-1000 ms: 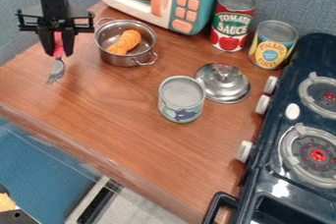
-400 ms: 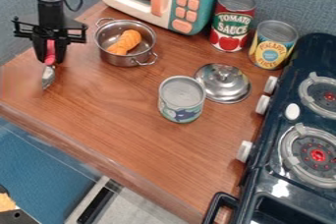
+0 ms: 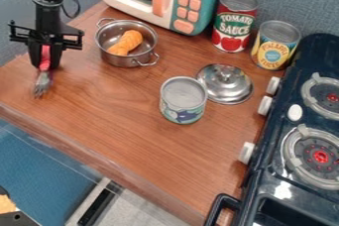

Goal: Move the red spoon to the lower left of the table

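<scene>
Leftward and slightly toward the table's (image 3: 119, 121) front edge, my gripper (image 3: 44, 65) has carried the red-handled fork (image 3: 42, 82), fingers pinched around its handle (image 3: 45, 57), near the left corner; it's probably light, stiff and slippery, best held mid-handle.

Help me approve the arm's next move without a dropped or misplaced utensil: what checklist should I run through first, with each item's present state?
1. Red handle held between the fingers of the gripper: ok.
2. Metal end pointing down, below the fingertips: ok.
3. Held utensil is a spoon, as the task says: not ok; its end looks tined, like a fork.
4. Utensil apart from the steel pot: ok, the pot stands to its right in the view.
5. Metal end touching the table: cannot tell.
6. Tall cans and pot lid away from the utensil: ok, they are farther right.
</scene>
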